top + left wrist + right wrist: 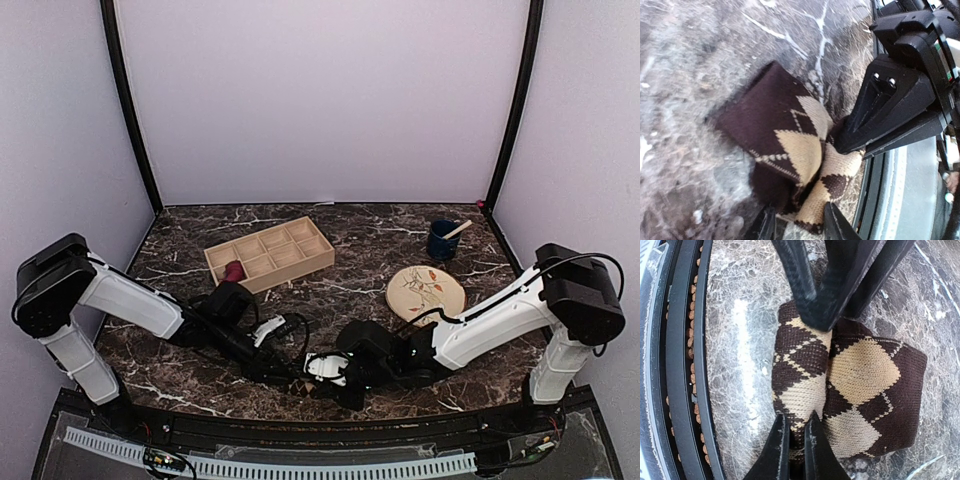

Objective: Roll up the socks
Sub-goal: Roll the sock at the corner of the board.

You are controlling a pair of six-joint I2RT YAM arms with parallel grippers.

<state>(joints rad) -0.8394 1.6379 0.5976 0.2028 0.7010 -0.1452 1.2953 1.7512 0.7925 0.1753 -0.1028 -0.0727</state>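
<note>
1. Firstly, the left wrist view: the brown argyle sock (785,140) lies folded on the marble tabletop (695,65), close to its near edge. The left gripper (799,222) straddles the sock's nearer end. Its jaws stand apart, with the fabric between them and not squeezed flat. The right gripper (841,146) comes in from the right, and its black tip presses into the sock where the fold bunches up.
2. Next, the right wrist view: the same sock lies beside the black edge rail (685,365), tan diamonds facing up. The right jaws are nearly closed and clench a ridge of the knit at the sock's lower edge. The left jaws reach in from the top, one finger lying over the sock's upper edge.
3. Lastly, the top external view: both arms meet low at the centre of the tabletop's near edge and hide most of the brown sock. The maroon sock (233,270) sits in the near-left corner compartment of a wooden divided tray (290,240), well apart from the grippers. A round tan plate (425,292) lies to the right, with a dark blue cup (441,243) holding a stick behind it.
</note>
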